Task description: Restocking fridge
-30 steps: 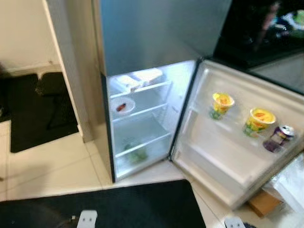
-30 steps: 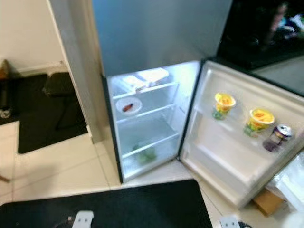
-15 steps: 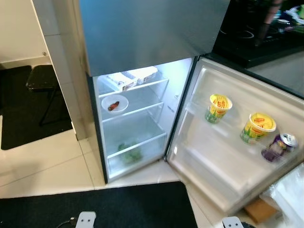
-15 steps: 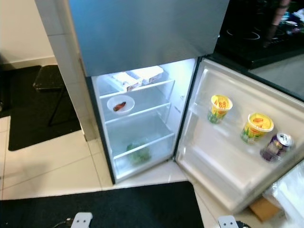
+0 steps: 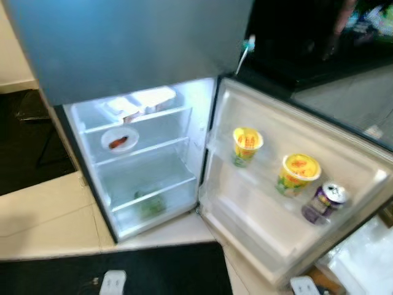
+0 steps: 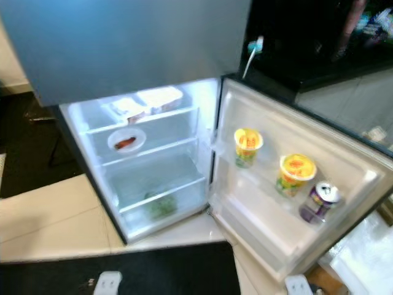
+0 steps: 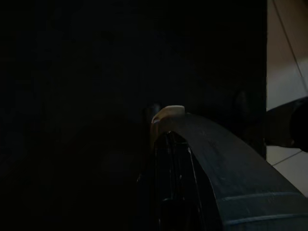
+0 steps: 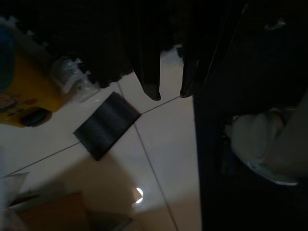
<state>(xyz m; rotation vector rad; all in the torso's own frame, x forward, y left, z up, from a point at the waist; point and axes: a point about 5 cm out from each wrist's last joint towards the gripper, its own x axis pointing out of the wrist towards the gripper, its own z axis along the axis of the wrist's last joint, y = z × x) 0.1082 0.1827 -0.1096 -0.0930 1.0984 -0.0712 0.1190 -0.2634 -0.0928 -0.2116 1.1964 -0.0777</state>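
Note:
The fridge [image 5: 141, 49] stands with its lower door [image 5: 350, 153] swung wide to the right and the inside lit. On the door shelf are two yellow cups [image 5: 247, 145] [image 5: 297, 174] and a purple can [image 5: 324, 201]. Inside, wrapped packs [image 5: 140, 102] lie on the top shelf. A white bowl [image 5: 119, 139] with something red is on the shelf below, and greens [image 5: 147, 204] lie at the bottom. My right gripper [image 8: 169, 94] hangs open over the tiled floor, holding nothing. My left gripper [image 7: 168, 144] is a dark shape in shade.
A black mat [image 5: 123, 270] lies on the floor before the fridge. Clear plastic bags [image 5: 368, 258] and a cardboard box [image 8: 53, 211] sit by the door's outer edge. A black counter [image 5: 295, 37] stands behind the door. A yellow container [image 8: 24, 91] and a dark pad [image 8: 106, 125] are near my right gripper.
The whole picture has shifted left and drawn closer, so the camera has moved. Nothing in the fridge or on its door has changed place.

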